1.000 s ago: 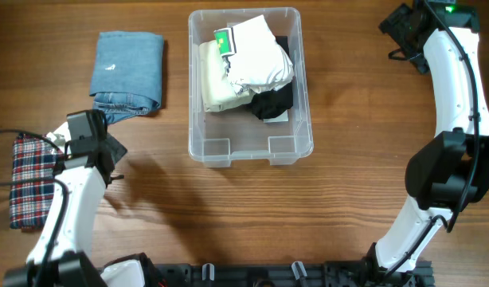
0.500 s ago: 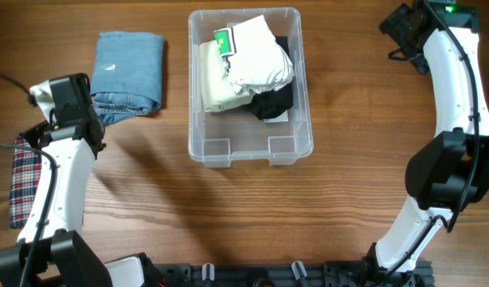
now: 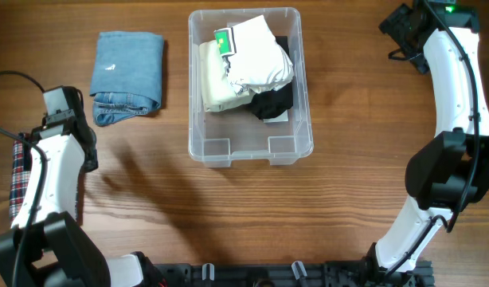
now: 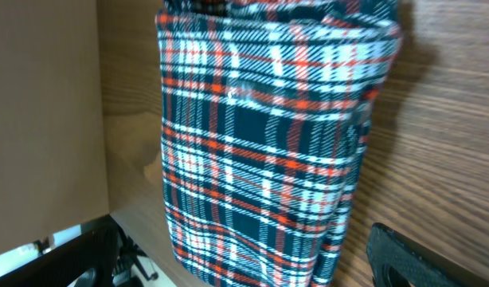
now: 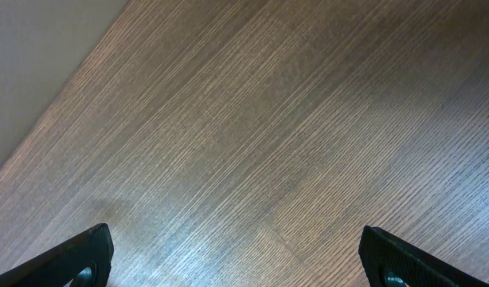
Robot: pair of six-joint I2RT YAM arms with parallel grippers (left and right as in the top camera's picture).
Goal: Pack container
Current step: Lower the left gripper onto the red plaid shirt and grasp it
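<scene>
The clear container [image 3: 198,135] stands at the back middle of the table. It holds cream and white folded clothes [image 3: 244,68] and a black garment [image 3: 273,102]. A folded plaid cloth [image 3: 16,179] lies at the left edge, partly hidden by my left arm. In the left wrist view the plaid cloth [image 4: 260,143] fills the middle of the frame. My left gripper [image 4: 248,269] is open just above it and holds nothing. My right gripper [image 5: 236,255] is open and empty over bare wood. In the overhead view the right gripper [image 3: 404,30] is at the far right corner.
Folded blue jeans [image 3: 127,73] lie left of the container at the back. The table's left edge [image 4: 105,159] runs close beside the plaid cloth. My left arm [image 3: 53,167] lies along the left side.
My left arm has swung left, from beside the jeans to over the plaid cloth. The right arm has not moved.
</scene>
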